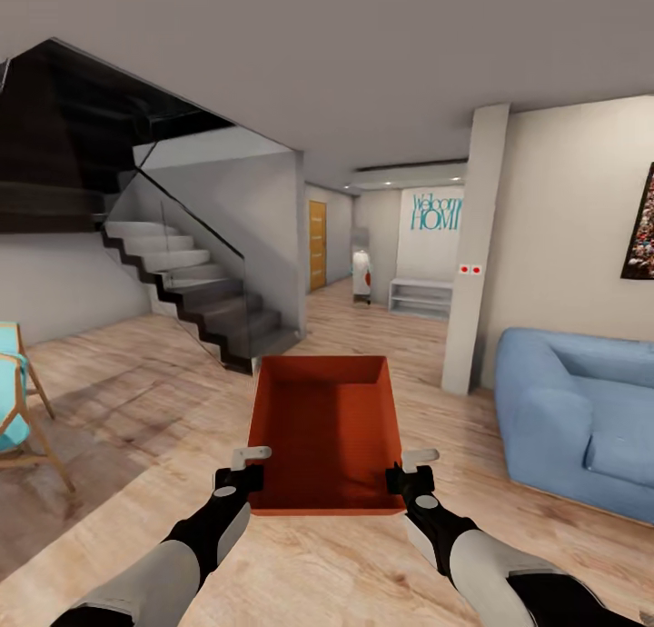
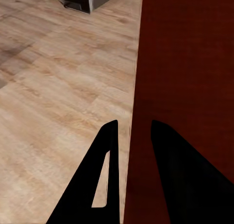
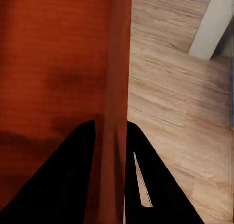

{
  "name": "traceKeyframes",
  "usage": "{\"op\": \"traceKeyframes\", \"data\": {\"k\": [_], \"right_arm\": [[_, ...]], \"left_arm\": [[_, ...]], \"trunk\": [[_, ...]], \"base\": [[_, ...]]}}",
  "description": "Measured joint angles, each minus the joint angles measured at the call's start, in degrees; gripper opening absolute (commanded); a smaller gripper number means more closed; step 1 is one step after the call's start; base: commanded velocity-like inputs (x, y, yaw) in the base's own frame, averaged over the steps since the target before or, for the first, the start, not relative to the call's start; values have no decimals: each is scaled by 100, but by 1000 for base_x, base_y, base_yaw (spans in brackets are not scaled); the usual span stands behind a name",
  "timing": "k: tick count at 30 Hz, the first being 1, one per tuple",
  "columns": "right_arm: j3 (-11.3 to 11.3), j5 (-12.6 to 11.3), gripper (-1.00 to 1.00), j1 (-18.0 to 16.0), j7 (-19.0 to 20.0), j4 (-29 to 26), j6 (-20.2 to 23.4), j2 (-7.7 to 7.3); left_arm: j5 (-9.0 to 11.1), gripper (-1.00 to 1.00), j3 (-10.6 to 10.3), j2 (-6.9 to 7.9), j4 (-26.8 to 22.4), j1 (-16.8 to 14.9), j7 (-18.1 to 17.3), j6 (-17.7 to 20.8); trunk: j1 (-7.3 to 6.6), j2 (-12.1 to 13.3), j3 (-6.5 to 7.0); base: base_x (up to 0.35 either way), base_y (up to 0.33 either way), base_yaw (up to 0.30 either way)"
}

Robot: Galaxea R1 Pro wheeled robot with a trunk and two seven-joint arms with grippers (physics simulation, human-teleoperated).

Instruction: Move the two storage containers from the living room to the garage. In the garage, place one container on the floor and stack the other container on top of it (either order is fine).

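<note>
Cut off at the far left edge of the head view: a light wooden chair with a turquoise seat point(image 1: 11, 386), only partly visible. Behind it, a dark staircase with a glass side panel point(image 1: 195, 282), its upper flight lost in shadow. Open stretch of light wood plank floor point(image 1: 118, 382) between chair, stairs and robot.

Left pincer point(image 1: 243, 468) narrowed onto the left wall of the orange-red rectangular topless storage container point(image 1: 327, 432); in the left wrist view, one black finger point(image 2: 100, 185) outside the wall and the other inside, clamped on the container point(image 2: 190, 63). Container held level in front of the trunk, above the plank floor, nothing inside it, near rim toward the robot.

Right pincer point(image 1: 411, 471) likewise closed on the right wall; in the right wrist view, wall of the container point(image 3: 63, 63) gripped between the two fingers point(image 3: 146, 185).

Further right, a white square pillar point(image 1: 474, 245), then a blue upholstered sofa point(image 1: 581, 418), cut off by the right edge. Beyond the container, an open hallway toward a tan wooden door point(image 1: 317, 243); small things there too distant to make out.
</note>
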Motion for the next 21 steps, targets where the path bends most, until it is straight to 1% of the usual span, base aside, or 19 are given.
{"op": "traceKeyframes", "data": {"k": [18,21], "right_arm": [[2,0,-100,-1,0,-1,-1,0],[1,0,-100,0,0,-1,0,0]], "left_arm": [[0,-100,1,0,0,0,0,-3],[0,-100,1,1,1,0,-2,-2]], "trunk": [[0,0,0],[0,0,0]], "base": [[322,93,-275],[322,79,-193]]}}
